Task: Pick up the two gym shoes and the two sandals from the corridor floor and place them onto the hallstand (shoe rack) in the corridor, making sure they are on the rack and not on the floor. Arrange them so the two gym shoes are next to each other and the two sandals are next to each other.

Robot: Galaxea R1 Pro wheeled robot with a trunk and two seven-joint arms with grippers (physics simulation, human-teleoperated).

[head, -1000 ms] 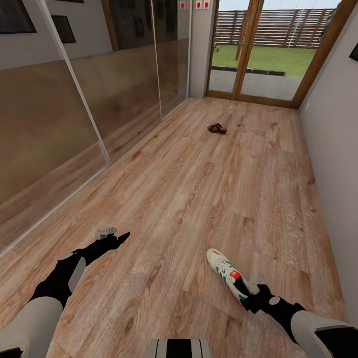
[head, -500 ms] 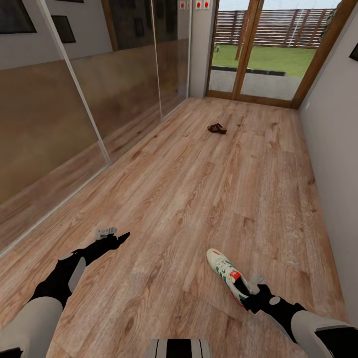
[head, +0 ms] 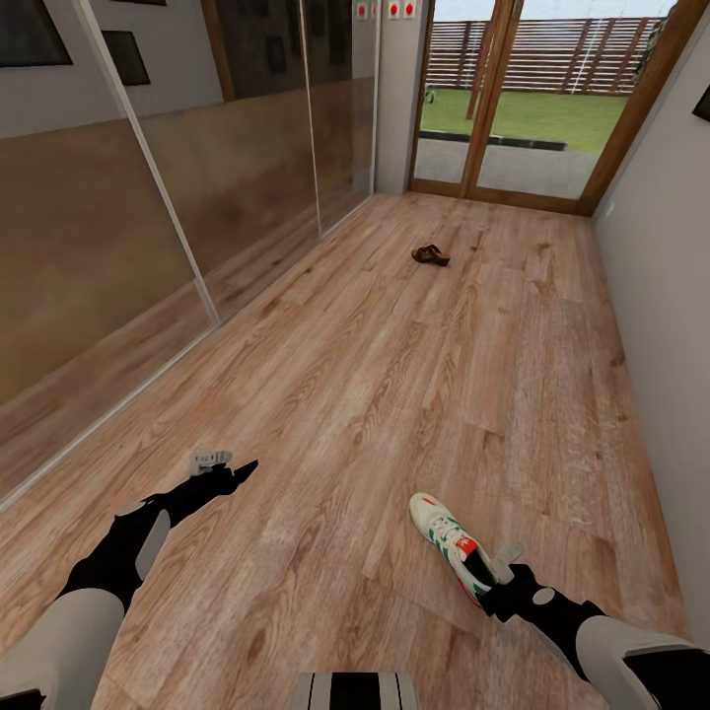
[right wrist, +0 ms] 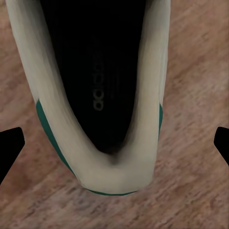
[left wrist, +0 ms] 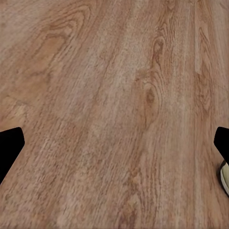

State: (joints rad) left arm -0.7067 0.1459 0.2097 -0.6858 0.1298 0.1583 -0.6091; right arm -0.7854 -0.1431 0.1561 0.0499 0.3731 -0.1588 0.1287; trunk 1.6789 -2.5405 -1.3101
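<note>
- Right gripper (right wrist: 114, 143) fingers (right wrist: 10, 145) spread wide, one black tip at each edge of the wrist view; nothing clamped between them; shoe heel centred in the gap below.
- In head view, right gripper (head: 505, 572) poised at the heel end of the gym shoe (head: 452, 544); contact with it not discernible.
- Shoe (right wrist: 98, 90) seen from above in the right wrist view: dark opening, white collar, green trim on the sides; lying on the floor (right wrist: 195, 67).
- Left gripper (left wrist: 114, 148) fingers (left wrist: 9, 148) likewise wide apart, holding nothing; bare planks (left wrist: 109, 95) between them; a pale sliver of shoe (left wrist: 224, 177) beside one tip.
- In head view, left gripper (head: 225, 471) low over the floor (head: 394, 375), well apart from the shoe.
- Shoe near the robot's right arm, toe pointing away, upright on its sole.
- One brown sandal (head: 430, 255) far down the corridor, on the floor near the glass door (head: 513, 99); too small for detail.
- Mirrored panels (head: 148, 197) along the left wall; plain wall (head: 661, 296) on the right.
</note>
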